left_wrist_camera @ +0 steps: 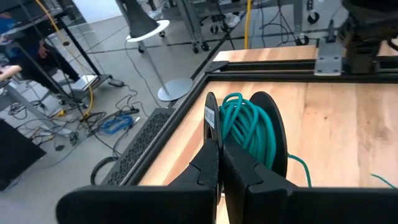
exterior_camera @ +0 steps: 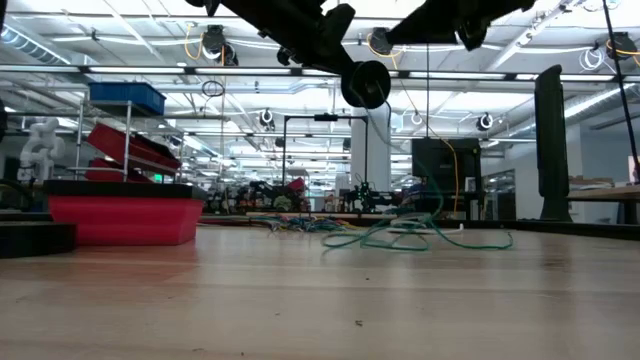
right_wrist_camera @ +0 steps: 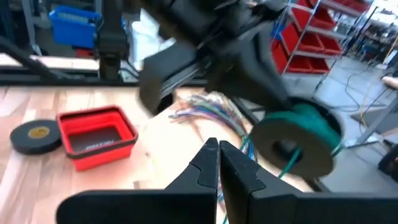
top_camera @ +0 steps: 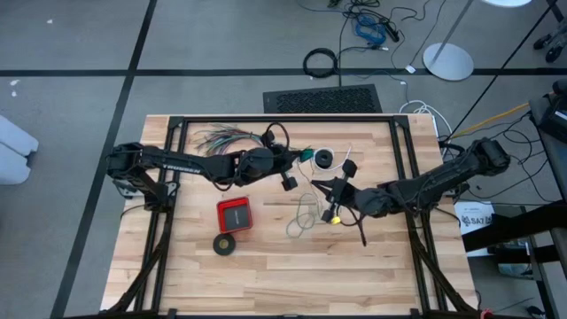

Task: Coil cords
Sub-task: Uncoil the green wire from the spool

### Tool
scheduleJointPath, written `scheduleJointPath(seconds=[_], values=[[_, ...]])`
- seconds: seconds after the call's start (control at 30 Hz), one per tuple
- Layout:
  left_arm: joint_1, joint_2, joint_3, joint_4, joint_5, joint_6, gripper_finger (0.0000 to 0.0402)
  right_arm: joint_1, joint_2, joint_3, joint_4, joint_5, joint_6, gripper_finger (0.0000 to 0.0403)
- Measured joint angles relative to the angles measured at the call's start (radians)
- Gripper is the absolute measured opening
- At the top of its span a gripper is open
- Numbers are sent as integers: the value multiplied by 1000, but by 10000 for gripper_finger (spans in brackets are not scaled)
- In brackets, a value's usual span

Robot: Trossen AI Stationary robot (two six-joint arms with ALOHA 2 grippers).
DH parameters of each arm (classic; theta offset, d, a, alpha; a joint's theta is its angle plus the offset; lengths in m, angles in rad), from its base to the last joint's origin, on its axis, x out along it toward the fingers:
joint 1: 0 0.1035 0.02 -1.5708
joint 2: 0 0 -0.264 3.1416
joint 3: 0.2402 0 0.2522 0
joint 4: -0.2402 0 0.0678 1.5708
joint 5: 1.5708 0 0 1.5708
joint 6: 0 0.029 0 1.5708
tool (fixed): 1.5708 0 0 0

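Your left claw (left_wrist_camera: 219, 163) hangs above the counter's (top_camera: 266, 275) pale wood planks with its fingers pressed together, pinching the rim of a black round spool (left_wrist_camera: 249, 134) wound with glossy teal-green wire (left_wrist_camera: 244, 124). Your right claw (right_wrist_camera: 219, 155) is pressed together too, above the counter's middle. Loose loops of the thin wire trail flat across the wood. A square red tray (top_camera: 235, 213) and a black tape ring (top_camera: 225, 245) sit nearby.

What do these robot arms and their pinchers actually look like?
Both arms, the left arm and the right arm, are slim, dark and jointed. The left carries pale lettering along one link. Each ends in two flat black tapering fingers, matte and unmarked.
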Motion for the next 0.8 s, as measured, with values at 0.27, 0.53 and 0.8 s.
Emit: scheduleJointPath(seconds=[0.27,0.53,0.8], values=[[29,59,0,-43,-1,-48,5,-5,66,0,-80,1,107,1],[47,205,0,-3,18,-120,5,-21,209,0,-132,-51,178,32],[63,355,0,0,19,-219,5,-20,294,0,-175,-44,233,102]])
